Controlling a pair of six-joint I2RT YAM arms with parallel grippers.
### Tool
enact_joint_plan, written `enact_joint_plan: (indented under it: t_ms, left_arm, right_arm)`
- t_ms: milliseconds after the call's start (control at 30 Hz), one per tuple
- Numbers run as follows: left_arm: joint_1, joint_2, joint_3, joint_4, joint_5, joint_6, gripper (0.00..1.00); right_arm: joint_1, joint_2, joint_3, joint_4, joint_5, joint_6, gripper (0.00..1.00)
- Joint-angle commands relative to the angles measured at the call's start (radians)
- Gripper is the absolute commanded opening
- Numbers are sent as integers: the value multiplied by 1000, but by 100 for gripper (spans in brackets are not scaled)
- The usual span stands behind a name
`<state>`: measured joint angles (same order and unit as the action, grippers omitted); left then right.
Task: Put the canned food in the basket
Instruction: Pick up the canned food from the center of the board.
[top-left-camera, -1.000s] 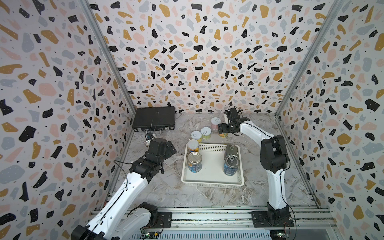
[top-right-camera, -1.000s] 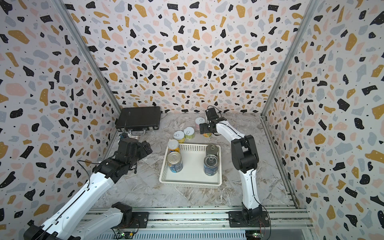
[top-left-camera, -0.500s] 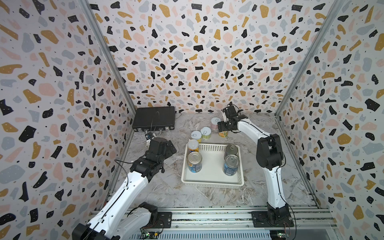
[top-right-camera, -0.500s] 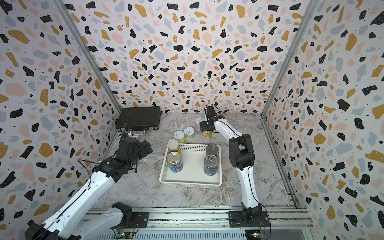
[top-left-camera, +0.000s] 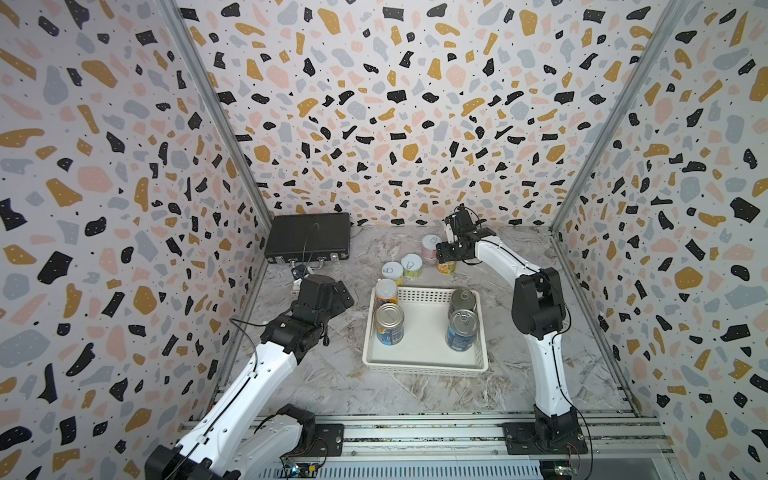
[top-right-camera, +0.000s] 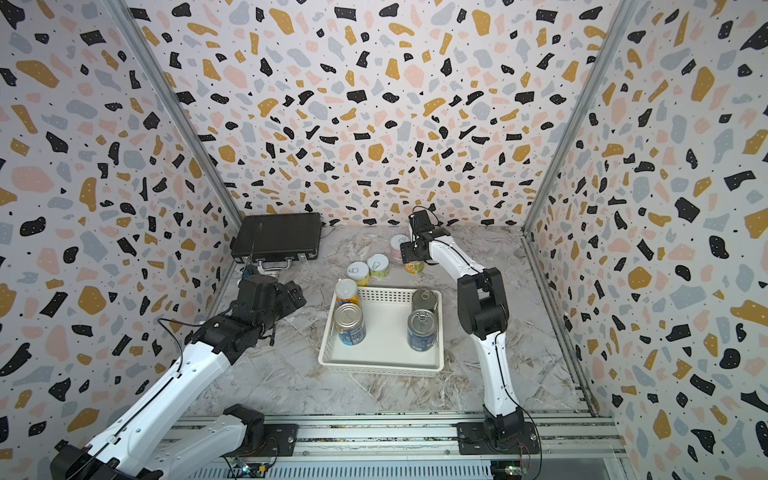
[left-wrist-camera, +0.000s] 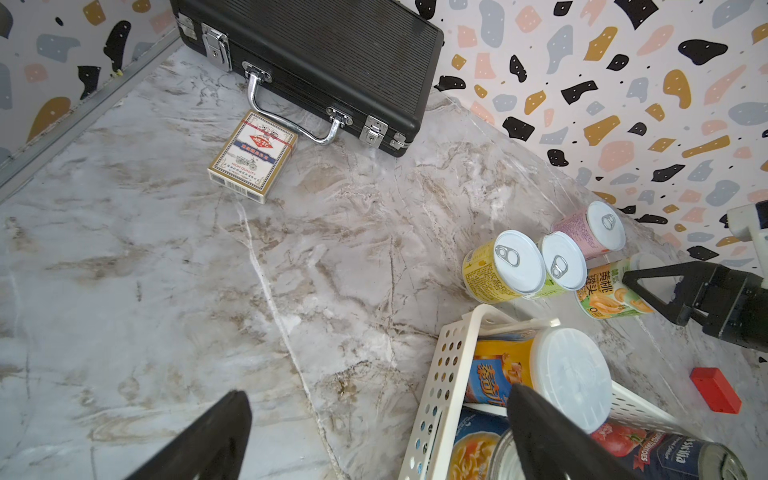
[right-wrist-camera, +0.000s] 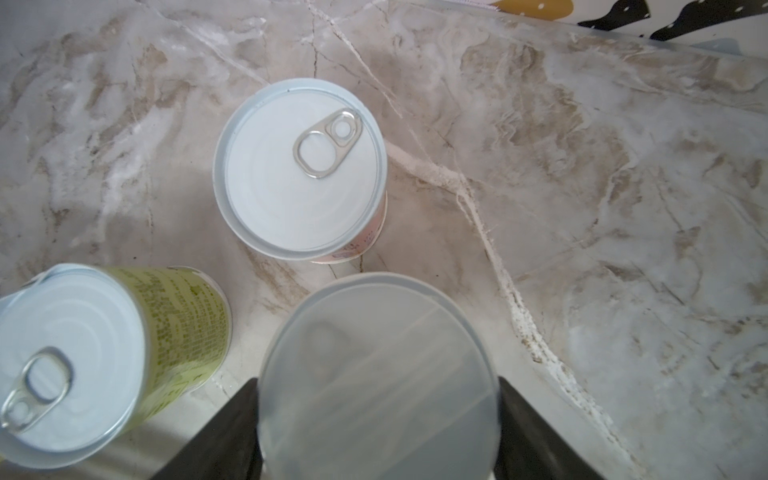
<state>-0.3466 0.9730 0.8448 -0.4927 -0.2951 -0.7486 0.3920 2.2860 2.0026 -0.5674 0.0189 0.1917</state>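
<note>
The right pincer (right-wrist-camera: 378, 419) is clenched on the peach can (left-wrist-camera: 611, 291), one black finger (right-wrist-camera: 224, 424) on each side of its translucent plastic lid. The can stands upright, long axis vertical, on the far side of the basket (top-left-camera: 424, 366), near the back wall; whether it has left the surface (top-left-camera: 332, 374) I cannot tell. The coming move turns on this: the basket lies from the held can back toward the robot's base, past its perforated far wall, so the can probably has to rise over that rim before going down. Four cans already stand inside, two along each side, and the middle looks free. The right arm is stretched far out, its wrist turned down over the can. Close by stand the pink can (right-wrist-camera: 299, 170), the green can (right-wrist-camera: 95, 361) and the yellow can (left-wrist-camera: 498, 266), all outside the basket. The left pincer (left-wrist-camera: 374, 432) hangs released beside the basket's left wall.
</note>
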Motion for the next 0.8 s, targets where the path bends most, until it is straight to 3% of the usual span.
enact_joint_plan:
  t_ms: [0, 500, 767]
  left_arm:
    - [8, -6, 23, 23, 2, -2, 100]
    - [8, -18, 24, 23, 10, -2, 100]
    - [8, -13, 12, 47, 30, 5, 100]
  right_arm:
    - [2, -95, 36, -30, -10, -6, 49]
    - [2, -290, 26, -82, -19, 49, 36]
    - [4, -441, -79, -85, -8, 72, 34]
